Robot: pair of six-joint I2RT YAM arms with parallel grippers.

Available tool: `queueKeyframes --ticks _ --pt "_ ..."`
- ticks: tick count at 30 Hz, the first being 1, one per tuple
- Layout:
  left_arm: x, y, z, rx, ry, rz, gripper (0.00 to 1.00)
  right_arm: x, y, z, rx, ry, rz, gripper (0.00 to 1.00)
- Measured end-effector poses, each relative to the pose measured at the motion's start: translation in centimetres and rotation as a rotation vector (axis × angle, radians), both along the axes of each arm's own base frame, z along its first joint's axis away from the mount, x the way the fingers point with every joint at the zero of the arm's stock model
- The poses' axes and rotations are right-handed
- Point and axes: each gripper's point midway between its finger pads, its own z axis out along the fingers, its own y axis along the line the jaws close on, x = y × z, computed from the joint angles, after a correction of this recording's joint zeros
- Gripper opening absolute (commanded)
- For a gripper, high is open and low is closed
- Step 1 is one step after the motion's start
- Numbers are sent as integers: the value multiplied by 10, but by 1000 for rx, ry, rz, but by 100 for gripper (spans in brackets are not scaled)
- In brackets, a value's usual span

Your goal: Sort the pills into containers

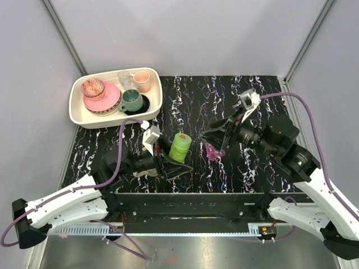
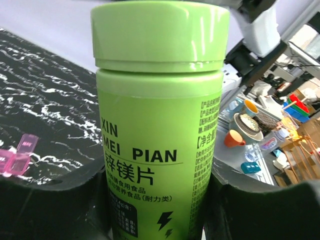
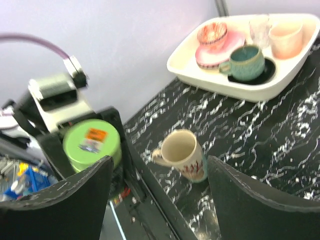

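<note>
While the left fingers [image 2: 50,205] are clamped on the lower body of a lime-green cylindrical plastic bottle [image 2: 157,130] with a green screw cap, they hold it upright near the middle of the black, white-veined worktop [image 1: 185,101]. The right fingers [image 3: 265,200] stand wide apart with nothing between them. Far below their tips, a small magenta-purple translucent pill box [image 1: 212,151] lies on the worktop just right of the bottle. What its compartments hold is too small to tell. A beige handled ceramic mug [image 3: 182,160] sits on the worktop near the left arm. A cream rectangular tray [image 1: 76,112] of crockery occupies the far left corner.
</note>
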Motion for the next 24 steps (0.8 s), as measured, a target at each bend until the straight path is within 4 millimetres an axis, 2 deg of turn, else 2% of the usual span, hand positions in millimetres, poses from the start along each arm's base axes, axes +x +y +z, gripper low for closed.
queueKeyframes --ticks 4,9,13,18,24 --pt "11 1 -11 44 25 65 0 5 -6 36 90 -39 -54 80" --pt "23 3 -14 82 41 133 0 16 0 59 156 -35 -81 80" --pt "32 2 -13 98 45 171 0 30 13 56 162 8 -87 84" --pt "41 -1 -19 125 54 207 0 46 32 30 126 98 -89 87" --pt "50 -3 -24 160 72 246 0 42 38 28 139 129 -63 88"
